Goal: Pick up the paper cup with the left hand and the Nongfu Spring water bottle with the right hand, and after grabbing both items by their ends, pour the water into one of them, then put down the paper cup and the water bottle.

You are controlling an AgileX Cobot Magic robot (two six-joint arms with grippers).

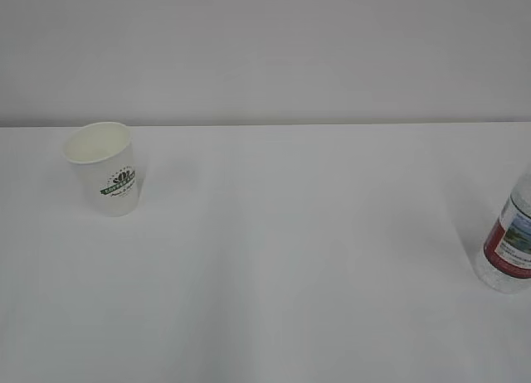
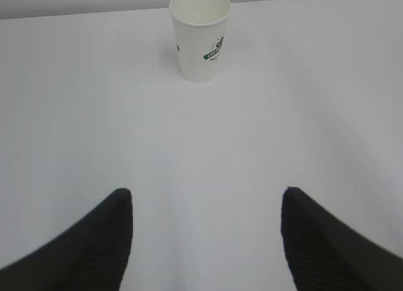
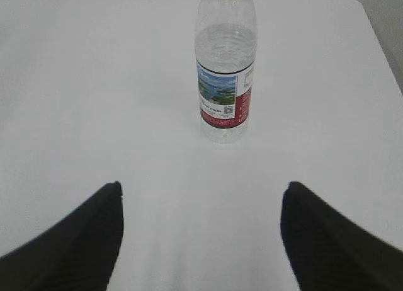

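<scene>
The white paper cup with a green logo stands upright at the left of the table; the left wrist view shows this paper cup straight ahead and well beyond my left gripper. That gripper is open, with only bare table between its black fingers. The Nongfu Spring water bottle, clear with a red label, stands at the right edge, cut off by the frame. In the right wrist view the bottle stands upright ahead of my open right gripper. Water fills it up to the shoulder.
The white table runs back to a pale wall. In the right wrist view the table's far right edge and rounded corner lie just beyond the bottle. Neither arm shows in the exterior view.
</scene>
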